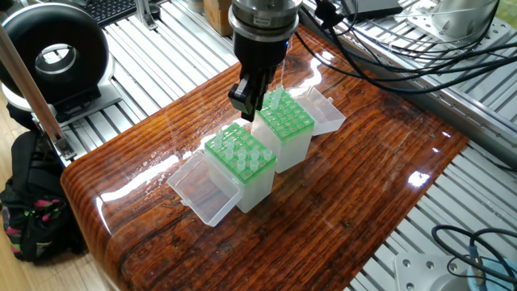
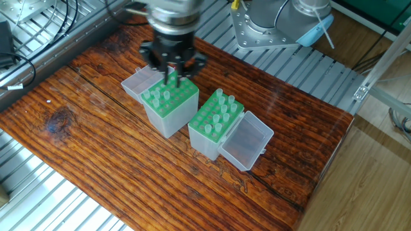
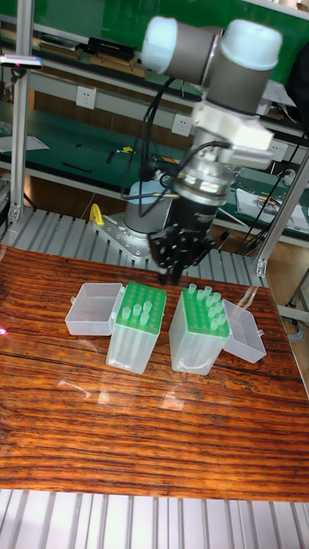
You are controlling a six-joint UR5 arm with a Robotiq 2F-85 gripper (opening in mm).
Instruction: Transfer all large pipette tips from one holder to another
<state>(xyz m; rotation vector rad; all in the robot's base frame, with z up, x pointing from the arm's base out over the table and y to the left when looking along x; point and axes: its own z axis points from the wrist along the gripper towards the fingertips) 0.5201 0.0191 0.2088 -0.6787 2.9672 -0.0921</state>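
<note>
Green-topped racks on glossy wooden tabletop [image 2: 96,147]; gripper [image 2: 172,76] low over one of them.

Two clear boxes stand close side by side, lids hinged open outward. Large pipette tips [image 2: 221,97] stand upright in both: many in the near rack [image 2: 215,122], fewer in the far rack [image 2: 168,102]. In the other fixed view the gripper hangs just above the far rack, motion-blurred. The fingers [image 1: 245,95] look dark and close together; cannot tell whether they hold a tip.

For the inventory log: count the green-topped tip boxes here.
2, side by side on the table: the inner box near its middle, the outer box nearer its edge. None seems hidden.
</note>
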